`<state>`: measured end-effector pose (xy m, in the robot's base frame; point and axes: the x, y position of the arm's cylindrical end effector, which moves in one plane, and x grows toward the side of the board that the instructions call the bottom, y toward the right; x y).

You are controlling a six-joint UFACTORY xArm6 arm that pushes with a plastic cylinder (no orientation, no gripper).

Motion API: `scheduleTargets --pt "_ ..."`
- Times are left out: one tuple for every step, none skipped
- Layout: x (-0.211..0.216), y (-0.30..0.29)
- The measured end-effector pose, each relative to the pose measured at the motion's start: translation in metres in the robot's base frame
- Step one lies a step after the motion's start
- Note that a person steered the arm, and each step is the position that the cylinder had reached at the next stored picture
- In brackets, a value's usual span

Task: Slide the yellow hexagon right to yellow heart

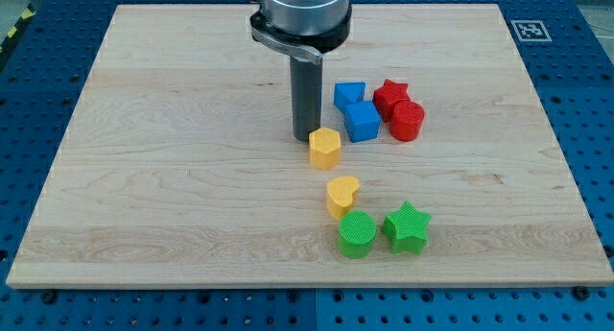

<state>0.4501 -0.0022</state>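
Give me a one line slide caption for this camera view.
My tip rests just upper-left of the yellow hexagon, with the yellow heart below it.

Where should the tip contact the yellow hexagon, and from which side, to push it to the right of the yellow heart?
My tip should probably press the yellow hexagon on its upper-left face, where it already stands, pushing toward the view's lower right, past the yellow heart.

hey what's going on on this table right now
A robot arm ending in a dark rod is pushing blocks around a wooden board. My tip sits just up and left of the yellow hexagon, close against it. The yellow heart lies a little below, toward the view's bottom, next to a green round block and a green star. Blue and red blocks cluster to the right.
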Motion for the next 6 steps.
scheduleTargets --pt "0.008 0.011" --pt "0.01 0.025" --pt "0.01 0.045" --pt "0.01 0.044" --pt "0.009 0.022" --pt "0.01 0.014"
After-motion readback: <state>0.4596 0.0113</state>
